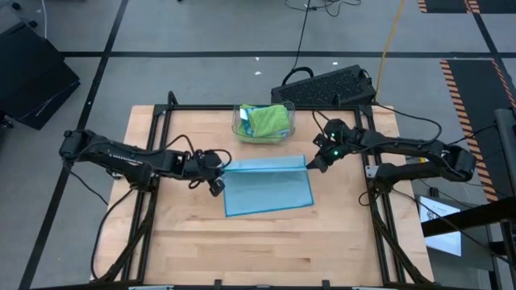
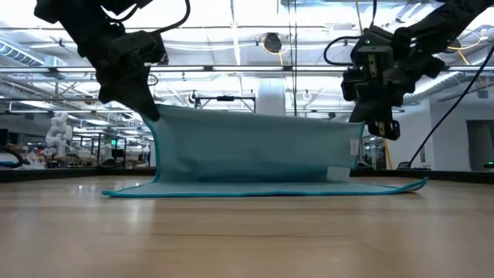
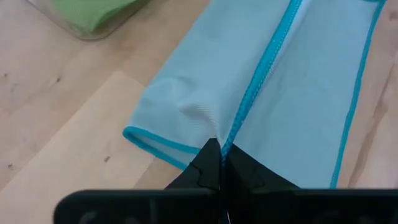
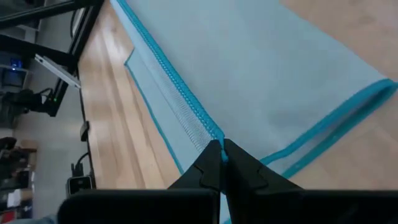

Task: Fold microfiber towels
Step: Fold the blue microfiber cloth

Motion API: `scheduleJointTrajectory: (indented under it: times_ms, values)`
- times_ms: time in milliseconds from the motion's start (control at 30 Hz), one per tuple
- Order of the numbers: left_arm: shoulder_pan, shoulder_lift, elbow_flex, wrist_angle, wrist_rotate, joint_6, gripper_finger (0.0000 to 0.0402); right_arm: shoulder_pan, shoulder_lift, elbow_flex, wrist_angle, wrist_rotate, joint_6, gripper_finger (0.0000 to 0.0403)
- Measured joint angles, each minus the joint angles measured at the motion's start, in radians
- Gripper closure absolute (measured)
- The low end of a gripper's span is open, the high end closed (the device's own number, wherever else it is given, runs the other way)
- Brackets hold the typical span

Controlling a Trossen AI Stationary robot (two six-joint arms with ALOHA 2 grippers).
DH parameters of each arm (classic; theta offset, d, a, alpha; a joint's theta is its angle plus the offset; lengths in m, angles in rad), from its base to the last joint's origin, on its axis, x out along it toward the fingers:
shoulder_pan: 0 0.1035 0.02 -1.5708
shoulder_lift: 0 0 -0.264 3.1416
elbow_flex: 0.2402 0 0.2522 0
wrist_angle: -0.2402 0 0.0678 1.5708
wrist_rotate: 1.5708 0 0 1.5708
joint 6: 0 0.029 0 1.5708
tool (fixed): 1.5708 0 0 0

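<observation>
High view: a light blue microfiber towel (image 1: 268, 187) lies at the centre of the frame on a pale, wood-grained table (image 1: 266, 242); its far edge is lifted and held taut between the two arms, the rest spread flat as a rough rectangle toward the lower part of the frame. The left gripper (image 1: 219, 167), at centre-left, is clenched on the towel's raised left corner; the right gripper (image 1: 310, 163), at centre-right, is clenched on the raised right corner. Just above the towel in the frame stands a clear plastic bin (image 1: 264, 122) with rounded walls, holding crumpled lime green towels (image 1: 268, 119) with a sliver of blue cloth at the bin's left side. A black speckled case with a handle sits at the table's far edge, upper right of centre.

Low view: the lifted part hangs as a smooth, slightly sagging sheet between the grippers; the lower layer lies flat on the wood; a small white tag (image 2: 356, 147) shows near the sheet's right edge.

Left wrist view: the dark fingers (image 3: 239, 171) meet on a corner with a darker turquoise stitched hem; the weave is fine and matte, creased softly near the pinch.

Right wrist view: the fingers (image 4: 245, 168) pinch the same kind of stitched hem, a ribbed band beside it.
</observation>
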Motion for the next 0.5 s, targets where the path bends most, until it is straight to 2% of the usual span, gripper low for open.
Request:
scheduleJointTrajectory:
  times_ms: [267,500]
  values:
    - [-0.033,0.0,-0.098,0.177,0.028,-0.023,0.0394,0.05,0.0,-0.051,0.019,-0.001,0.041,0.0403]
    - [-0.064,0.0,-0.137,0.221,0.032,-0.076,0.0397,0.125,0.0,-0.074,0.024,0.004,0.075,0.0403]
